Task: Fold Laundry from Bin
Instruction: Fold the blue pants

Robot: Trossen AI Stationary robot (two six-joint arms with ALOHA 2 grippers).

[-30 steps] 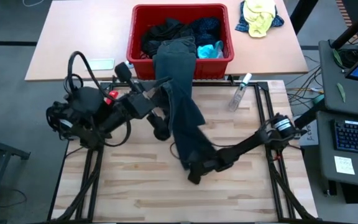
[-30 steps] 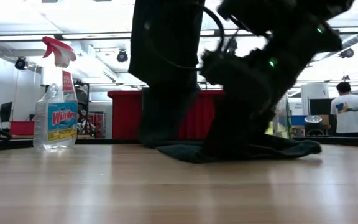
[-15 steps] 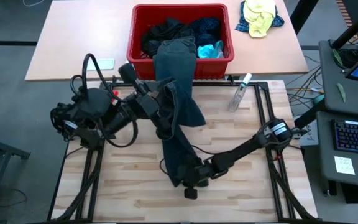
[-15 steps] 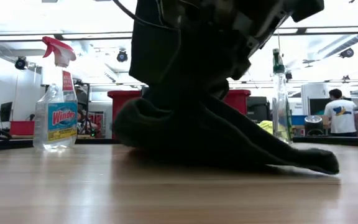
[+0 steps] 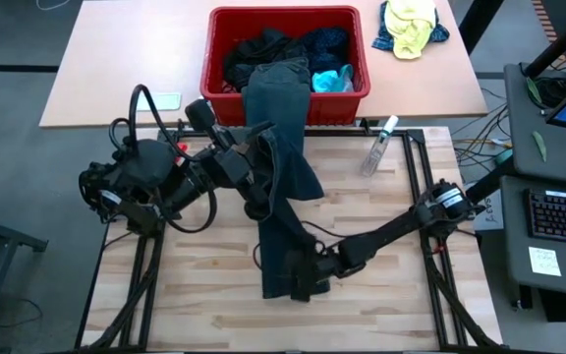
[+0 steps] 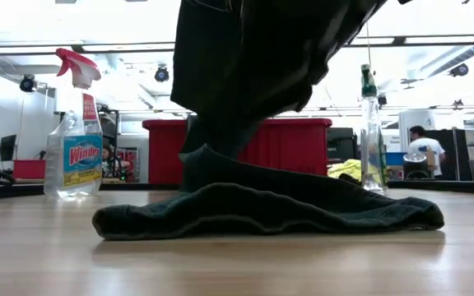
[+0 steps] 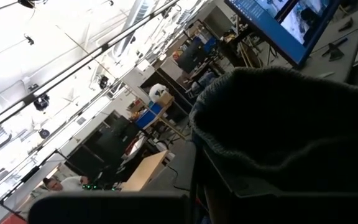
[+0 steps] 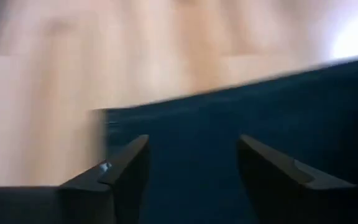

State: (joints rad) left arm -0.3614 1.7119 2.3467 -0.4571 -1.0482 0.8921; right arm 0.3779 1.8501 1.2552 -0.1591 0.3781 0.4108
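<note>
Trailing from red bin in high view, dark garment pinched by closed left gripper, right gripper gaping over cloth, holding nothing, low view clearly showing Windex bottle.

1 bin, 2 spray bottles, 1 draped dark garment.

The bin is red. The laundry inside it is black and dark navy, with one bright turquoise piece. The garment trailing from the bin onto the surface is dark navy to charcoal. The surface is light wood with pale plank stripes. Both arms are black. The spray bottle is clear with a blue label and a red-and-white trigger head. The cloth bundle is yellow and blue.
</note>
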